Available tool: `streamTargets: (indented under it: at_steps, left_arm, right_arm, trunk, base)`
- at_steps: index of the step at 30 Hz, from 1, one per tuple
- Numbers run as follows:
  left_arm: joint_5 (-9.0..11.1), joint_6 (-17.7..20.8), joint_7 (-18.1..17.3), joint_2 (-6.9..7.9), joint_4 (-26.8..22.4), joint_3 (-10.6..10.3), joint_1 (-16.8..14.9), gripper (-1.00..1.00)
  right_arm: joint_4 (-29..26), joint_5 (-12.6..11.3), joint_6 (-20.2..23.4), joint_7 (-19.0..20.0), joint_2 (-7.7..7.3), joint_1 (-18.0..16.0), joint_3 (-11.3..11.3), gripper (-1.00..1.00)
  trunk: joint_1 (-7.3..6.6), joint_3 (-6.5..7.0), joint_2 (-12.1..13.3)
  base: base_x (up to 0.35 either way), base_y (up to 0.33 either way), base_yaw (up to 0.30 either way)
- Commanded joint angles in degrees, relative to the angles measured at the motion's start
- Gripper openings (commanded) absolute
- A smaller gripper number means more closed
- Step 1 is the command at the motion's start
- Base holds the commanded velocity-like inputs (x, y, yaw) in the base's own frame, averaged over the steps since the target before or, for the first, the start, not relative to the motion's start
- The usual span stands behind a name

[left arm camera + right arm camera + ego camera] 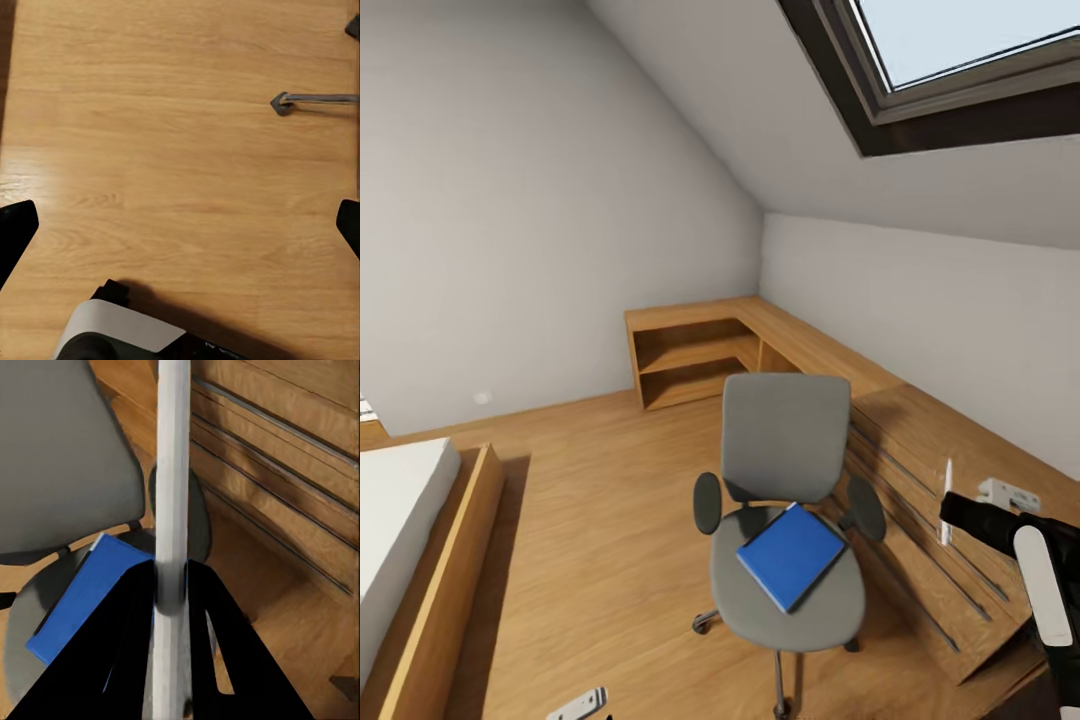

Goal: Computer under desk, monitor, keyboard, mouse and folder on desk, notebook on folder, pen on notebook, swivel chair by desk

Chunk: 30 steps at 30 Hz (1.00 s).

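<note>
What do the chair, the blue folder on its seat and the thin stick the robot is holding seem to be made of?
The swivel chair: seat and back look like matte grey fabric, armrests like black plastic, base legs like shiny metal. The folder: smooth bright-blue cover, probably plastic or coated card; hard to tell which. The pen, clamped in the right gripper: pale silvery-white with a soft sheen, which could be metal or plastic.

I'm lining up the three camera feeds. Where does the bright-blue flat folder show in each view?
Head view: the bright-blue flat folder lies on the seat of the grey swivel chair, lower centre.
Left wrist view: not in it; wood floor there.
Right wrist view: lower left, beside the slim white pen held in the right gripper.
Shared landmark: the chair's grey seat.
</note>
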Motion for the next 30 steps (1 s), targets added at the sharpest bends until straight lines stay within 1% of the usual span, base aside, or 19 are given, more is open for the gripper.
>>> streamTargets:
  at_steps: [1,3,7,15,18,19,20,22,23,25,26,27,30]
  left_arm:
    - [0.3,0.2,0.4,0.04,0.0,-0.1,0.0,1.0]
    - [0.3,0.1,0.5,0.02,0.1,-0.2,0.0,1.0]
    - [0.3,0.1,0.5,-0.03,0.2,-0.2,0.0,1.0]
    - [0.3,0.0,0.5,-0.04,0.2,-0.2,0.0,1.0]
    - [0.3,-0.1,0.4,-0.04,0.2,-0.2,0.0,1.0]
    - [0.3,-0.1,0.4,-0.04,0.2,-0.2,0.0,1.0]
    - [0.3,-0.1,0.4,-0.04,0.2,-0.2,0.0,1.0]
    - [0.3,-0.1,0.4,-0.04,0.2,-0.2,0.0,1.0]
    - [0.3,-0.1,0.4,-0.04,0.2,-0.3,0.0,1.0]
    - [0.3,-0.1,0.4,-0.04,0.2,-0.3,0.0,1.0]
    - [0.3,-0.1,0.4,-0.04,0.2,-0.3,0.0,1.0]
    - [0.3,-0.1,0.4,-0.04,0.2,-0.3,0.0,1.0]
    - [0.3,-0.1,0.4,-0.04,0.2,-0.3,0.0,1.0]
  right_arm:
    - [0.0,0.4,0.3,-0.3,-0.02,-0.1,0.0,-1.0]
    - [0.0,2.6,0.3,-0.3,0.0,-0.1,0.0,-1.0]
    - [0.2,3.6,0.3,-0.2,-0.01,-0.1,0.1,-1.0]
    - [2.1,4.0,0.0,-0.2,0.03,0.0,0.5,-1.0]
    - [3.1,4.0,-0.1,-0.2,0.04,0.0,1.1,-1.0]
    - [3.8,4.0,-0.1,-0.2,0.04,0.0,1.4,-1.0]
    - [5.9,4.3,-0.8,-0.2,0.04,0.0,1.9,-1.0]
    - [6.5,4.8,-1.6,-0.2,0.04,0.0,2.0,-1.0]
    - [7.3,6.0,-2.7,-0.2,0.04,0.0,2.0,-1.0]
    - [8.3,7.6,-3.8,-0.2,0.04,0.0,2.0,-1.0]
    - [8.4,8.1,-4.1,-0.2,0.04,0.0,2.1,-1.0]
    - [8.8,9.4,-5.3,-0.2,0.07,0.0,2.4,-1.0]
    - [9.1,11.3,-6.5,-0.2,0.11,0.0,3.3,-1.0]
  trunk:
    - [0.02,-0.07,-0.1]
    - [0.02,-0.03,-0.1]
    - [0.02,0.07,-0.1]
    - [0.02,0.27,-0.1]
    - [0.02,0.35,-0.1]
    - [0.02,0.37,-0.1]
    - [0.02,0.4,-0.1]
    - [0.02,0.45,-0.1]
    - [0.02,0.48,-0.1]
    - [0.02,0.54,-0.1]
    - [0.02,0.56,-0.1]
    - [0.02,0.59,-0.1]
    - [0.02,0.67,-0.1]
  base:
    - [0.0,0.0,-0.296]
    - [0.0,0.0,-0.296]
    - [0.0,0.0,-0.296]
    - [0.0,0.0,-0.296]
    - [0.0,0.0,-0.296]
    - [0.0,0.0,-0.296]
    - [0.0,0.0,-0.296]
    - [0.0,0.0,-0.296]
    - [0.0,0.0,-0.296]
    - [0.0,0.0,-0.296]
    - [0.0,0.0,-0.296]
    - [0.0,0.0,-0.296]
    - [0.0,0.0,-0.296]
